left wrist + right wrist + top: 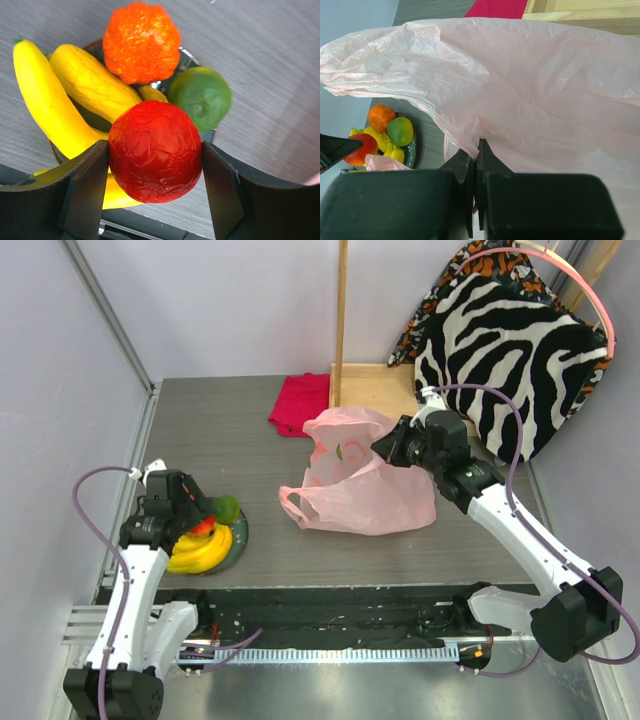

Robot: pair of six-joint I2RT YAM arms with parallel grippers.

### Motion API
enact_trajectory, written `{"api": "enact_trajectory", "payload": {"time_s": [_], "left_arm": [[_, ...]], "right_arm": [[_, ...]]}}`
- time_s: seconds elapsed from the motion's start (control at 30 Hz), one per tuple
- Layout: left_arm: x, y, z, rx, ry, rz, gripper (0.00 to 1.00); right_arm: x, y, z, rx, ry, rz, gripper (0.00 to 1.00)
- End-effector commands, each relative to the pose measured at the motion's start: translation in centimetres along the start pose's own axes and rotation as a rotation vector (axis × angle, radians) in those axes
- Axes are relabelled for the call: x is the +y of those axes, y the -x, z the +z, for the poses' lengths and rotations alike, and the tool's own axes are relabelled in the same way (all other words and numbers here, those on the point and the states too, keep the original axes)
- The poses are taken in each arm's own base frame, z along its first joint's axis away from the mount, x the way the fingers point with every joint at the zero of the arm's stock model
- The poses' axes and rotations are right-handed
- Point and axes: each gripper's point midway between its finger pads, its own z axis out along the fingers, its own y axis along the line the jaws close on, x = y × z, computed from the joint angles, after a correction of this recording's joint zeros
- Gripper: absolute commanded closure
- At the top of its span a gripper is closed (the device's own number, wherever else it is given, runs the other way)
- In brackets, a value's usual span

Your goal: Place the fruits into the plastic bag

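Note:
My left gripper (155, 170) is shut on the red fruit (155, 151), both pads pressed on its sides, just above the plate. The yellow bananas (65, 100), the orange fruit (141, 42) and the green fruit (200, 97) lie on the grey-blue plate (186, 57). In the top view the left gripper (192, 515) is over the plate (238, 540) at the left. My right gripper (475, 152) is shut on the edge of the pink plastic bag (530, 95) and holds it up at the table's middle (360, 480).
A folded magenta-red cloth (300, 405) lies behind the bag. A wooden frame (370, 385) and a zebra-print cushion (510, 360) stand at the back right. Grey walls close the left side and back.

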Motion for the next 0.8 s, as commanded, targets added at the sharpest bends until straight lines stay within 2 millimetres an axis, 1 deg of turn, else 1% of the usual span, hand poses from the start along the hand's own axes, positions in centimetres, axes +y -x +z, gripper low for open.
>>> {"api": "enact_trajectory", "payload": {"time_s": [0.0, 0.03, 0.1, 0.13, 0.2, 0.23, 0.27, 0.3, 0.33, 0.37, 0.4, 0.43, 0.47, 0.5, 0.53, 0.57, 0.6, 0.63, 0.67, 0.7, 0.73, 0.77], "left_arm": [[-2.3, 2.8, -2.7, -0.125, -0.157, 0.01, 0.62], [-3.3, 3.6, -3.5, -0.159, -0.211, 0.031, 0.67], [-4.9, 4.5, -5.1, -0.215, -0.318, 0.039, 0.71], [-6.9, 5.2, -6.1, -0.243, -0.43, 0.039, 0.72], [-8.8, 6.0, -7.5, -0.277, -0.545, 0.028, 0.73], [-10.1, 6.9, -8.3, -0.308, -0.609, 0.012, 0.73], [-11.1, 6.9, -8.9, -0.297, -0.666, -0.009, 0.74], [-11.9, 7.1, -9.1, -0.297, -0.695, -0.015, 0.74], [-13.3, 7.5, -10.0, -0.323, -0.753, 0.001, 0.75], [-13.9, 7.8, -10.2, -0.338, -0.76, 0.001, 0.75], [-14.9, 7.6, -9.9, -0.325, -0.768, 0.02, 0.74], [-16.8, 7.0, -11.4, -0.326, -0.832, 0.063, 0.74], [-17.7, 6.9, -11.4, -0.348, -0.818, 0.101, 0.74], [-19.3, 6.8, -11.7, -0.338, -0.826, 0.139, 0.74], [-21.4, 4.6, -12.8, -0.31, -0.87, 0.215, 0.74], [-22.4, 3.9, -13.2, -0.306, -0.875, 0.256, 0.74], [-22.9, 3.8, -13.1, -0.334, -0.838, 0.294, 0.74], [-24.4, 3.1, -13.5, -0.325, -0.846, 0.334, 0.74], [-25.7, 1.6, -14.7, -0.313, -0.885, 0.383, 0.74], [-26.5, 1.1, -15.0, -0.324, -0.883, 0.424, 0.74], [-28.0, 1.0, -15.7, -0.331, -0.909, 0.439, 0.74], [-29.1, -0.1, -16.5, -0.321, -0.951, 0.465, 0.73]], "right_arm": [[1.9, 2.4, -1.3, -0.09, 0.073, -0.01, 0.99], [1.9, 2.4, -1.3, -0.091, 0.075, -0.011, 0.99], [2.0, 2.4, -1.4, -0.094, 0.082, -0.015, 0.99], [2.1, 2.5, -1.6, -0.096, 0.089, -0.017, 0.99], [2.3, 2.4, -1.6, -0.095, 0.097, -0.016, 0.99], [2.2, 2.3, -1.6, -0.091, 0.098, -0.016, 0.99], [2.2, 2.2, -1.6, -0.089, 0.097, -0.014, 0.99], [2.2, 2.2, -1.6, -0.088, 0.1, -0.013, 0.99], [2.4, 2.1, -1.6, -0.084, 0.105, -0.007, 0.99], [2.4, 2.0, -1.5, -0.079, 0.11, -0.004, 0.99], [2.5, 1.9, -1.5, -0.077, 0.116, -0.002, 0.99], [2.6, 1.9, -1.5, -0.075, 0.121, 0.005, 0.99], [2.8, 1.8, -1.5, -0.072, 0.132, 0.005, 0.99], [2.7, 1.6, -1.4, -0.069, 0.131, 0.007, 0.99], [2.8, 1.6, -1.4, -0.068, 0.133, 0.008, 0.99], [2.6, 1.5, -1.3, -0.063, 0.128, 0.01, 0.99], [2.6, 1.4, -1.3, -0.06, 0.128, 0.012, 0.99], [2.5, 1.3, -1.3, -0.057, 0.126, 0.012, 0.99], [2.5, 1.3, -1.3, -0.056, 0.126, 0.013, 0.99], [2.4, 1.1, -1.3, -0.053, 0.122, 0.014, 0.99], [2.3, 1.0, -1.3, -0.053, 0.12, 0.014, 0.99], [2.3, 1.0, -1.4, -0.051, 0.119, 0.016, 0.99]]}}
